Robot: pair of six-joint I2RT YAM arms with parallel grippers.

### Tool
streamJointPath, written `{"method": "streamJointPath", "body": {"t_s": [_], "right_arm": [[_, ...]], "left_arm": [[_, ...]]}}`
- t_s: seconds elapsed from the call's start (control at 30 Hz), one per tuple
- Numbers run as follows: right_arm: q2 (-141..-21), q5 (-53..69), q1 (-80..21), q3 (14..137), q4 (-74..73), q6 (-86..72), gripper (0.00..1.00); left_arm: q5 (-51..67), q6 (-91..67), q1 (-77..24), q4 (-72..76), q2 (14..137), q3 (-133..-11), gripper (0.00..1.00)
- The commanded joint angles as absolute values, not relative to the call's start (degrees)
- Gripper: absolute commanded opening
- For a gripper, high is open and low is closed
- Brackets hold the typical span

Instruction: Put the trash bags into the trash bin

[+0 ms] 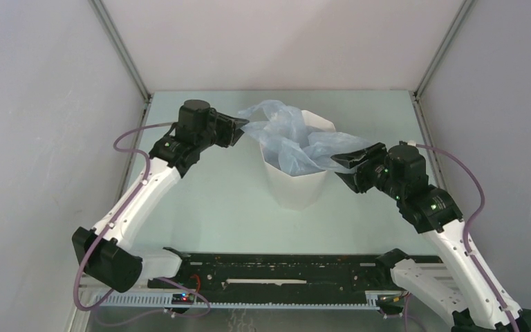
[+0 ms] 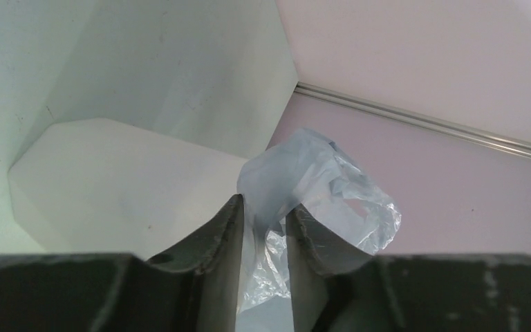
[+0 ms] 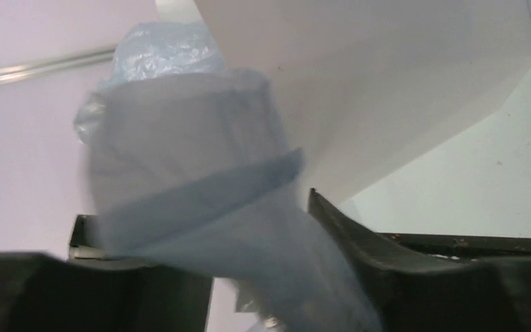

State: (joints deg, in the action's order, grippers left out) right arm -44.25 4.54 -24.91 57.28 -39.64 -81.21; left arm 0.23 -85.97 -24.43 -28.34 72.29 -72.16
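Left claw is still closing on the bag; right claw is half open around film, grip unclear. I'd centre it over the bin mouth, then stuff down.

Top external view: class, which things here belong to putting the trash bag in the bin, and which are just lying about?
Belong to the job: trash bag, trash bin, left hand, right hand.
Just there: table, black rail at the near edge, purple cables, grey walls.
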Motion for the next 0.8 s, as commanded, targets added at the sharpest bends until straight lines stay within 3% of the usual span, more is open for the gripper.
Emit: {"method": "streamJointPath", "body": {"t_s": [0.0,0.1,0.17,0.23,0.47,0.77], "right_arm": [[-43.7,1.9,-25.2,58.0,-37.6,-82.4,0.48],[-42.6,2.7,-24.8,57.9,-41.4,-81.7,0.3],[-41.8,6.6,-22.4,57.9,-42.3,-78.8,0.12],[-41.1,12.3,-18.4,57.9,-42.9,-75.5,0.04],[-41.5,36.3,-5.2,57.9,-42.9,-59.6,0.03],[-45.5,42.9,-2.8,57.9,-48.4,-44.6,0.04]], "left_arm": [[1.4,-85.0,-24.4,-25.4,72.5,-72.1,0.29],[1.9,-83.9,-24.1,-24.6,72.1,-72.0,0.14],[3.1,-81.6,-23.7,-24.6,71.3,-72.5,0.07],[5.6,-79.2,-22.8,-24.7,70.1,-72.6,0.02],[11.7,-70.5,-21.1,-25.2,63.1,-69.3,0.0],[13.5,-65.6,-21.9,-26.1,55.6,-58.8,0.0]]}}
